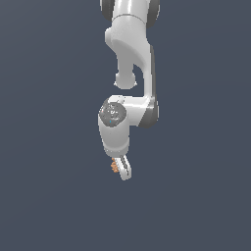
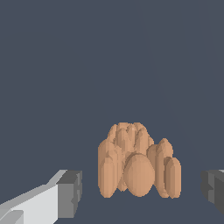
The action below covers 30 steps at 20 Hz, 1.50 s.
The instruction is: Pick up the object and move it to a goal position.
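End effector (image 2: 141, 188) open, 2 fingers (image 2: 70, 192) spread wide. Orange-brown clump (image 2: 138, 162) sits between them, clear gap at each side, touching neither. Plain grey surface (image 1: 49, 196) all round, free room.

Both views are simulator renders, evenly and softly lit against a flat slate-blue ground with no cast shadows. In the exterior view the white arm (image 1: 131, 54) is brightest on its upper surfaces and shades to grey beneath, which suggests light from above; there is no glare. Edges are slightly soft and jagged at low resolution. In the wrist view the orange-brown clump (image 2: 138, 162) between the finger pads (image 2: 70, 194) shows faceted shading, brighter at its centre, without blur or edge distortion.
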{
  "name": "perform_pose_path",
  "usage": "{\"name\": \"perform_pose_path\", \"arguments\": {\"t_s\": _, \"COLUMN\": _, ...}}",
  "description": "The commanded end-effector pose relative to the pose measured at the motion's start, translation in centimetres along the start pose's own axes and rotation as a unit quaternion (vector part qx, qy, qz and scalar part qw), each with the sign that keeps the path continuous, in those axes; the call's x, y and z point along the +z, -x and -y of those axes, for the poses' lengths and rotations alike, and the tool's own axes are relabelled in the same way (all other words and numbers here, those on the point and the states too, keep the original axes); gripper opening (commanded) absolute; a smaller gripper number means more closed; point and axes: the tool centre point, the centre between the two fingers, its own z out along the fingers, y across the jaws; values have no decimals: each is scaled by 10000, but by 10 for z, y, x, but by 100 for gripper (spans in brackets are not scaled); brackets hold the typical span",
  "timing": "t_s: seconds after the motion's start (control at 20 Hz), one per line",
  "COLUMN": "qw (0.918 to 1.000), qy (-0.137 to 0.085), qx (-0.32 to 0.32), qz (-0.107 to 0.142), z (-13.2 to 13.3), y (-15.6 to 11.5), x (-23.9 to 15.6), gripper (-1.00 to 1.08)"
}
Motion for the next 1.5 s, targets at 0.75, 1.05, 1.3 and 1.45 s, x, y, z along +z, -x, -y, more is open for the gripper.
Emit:
{"name": "perform_pose_path", "arguments": {"t_s": 0.75, "qw": 10000, "qy": 7, "qx": 15, "qz": 2, "z": 0, "y": 0, "x": 32, "gripper": -100}}
{"name": "perform_pose_path", "arguments": {"t_s": 1.05, "qw": 10000, "qy": 7, "qx": 15, "qz": 2, "z": 0, "y": 0, "x": 32, "gripper": -100}}
{"name": "perform_pose_path", "arguments": {"t_s": 1.3, "qw": 10000, "qy": 7, "qx": 15, "qz": 2, "z": -4, "y": 2, "x": 29, "gripper": -100}}
{"name": "perform_pose_path", "arguments": {"t_s": 1.45, "qw": 10000, "qy": 7, "qx": 15, "qz": 2, "z": -9, "y": 4, "x": 25, "gripper": -100}}
